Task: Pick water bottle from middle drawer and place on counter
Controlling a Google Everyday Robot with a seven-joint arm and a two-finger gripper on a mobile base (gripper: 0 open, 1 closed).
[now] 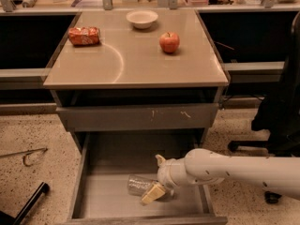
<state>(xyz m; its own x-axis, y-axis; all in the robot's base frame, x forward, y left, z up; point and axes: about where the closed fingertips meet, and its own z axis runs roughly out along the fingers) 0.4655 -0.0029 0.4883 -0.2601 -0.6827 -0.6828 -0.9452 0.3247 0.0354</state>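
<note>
Camera view looks down on a grey cabinet with its middle drawer (101,201) pulled out toward the bottom edge. The water bottle (136,184) lies on its side on the drawer floor, right of centre and nearer the front than the back. Its clear body points left, and its right end is hidden behind the tool (152,194).

The tool sits down inside the drawer, right against the bottle's right end, at the tip of a white arm (234,170) that reaches in from the right over the drawer's side wall. The tool is open, not clenched on the bottle.

Above the open drawer is a closed drawer front (138,117) with pale scuff marks. The tan tabletop (140,64) carries a faint curved arc mark and three things well apart from one another: a crushed orange-red can (84,35) at the left, a white bowl (142,18) at the back centre, and a red apple (169,42) right of centre. A dark office chair (281,107) stands on the speckled floor at the right.
</note>
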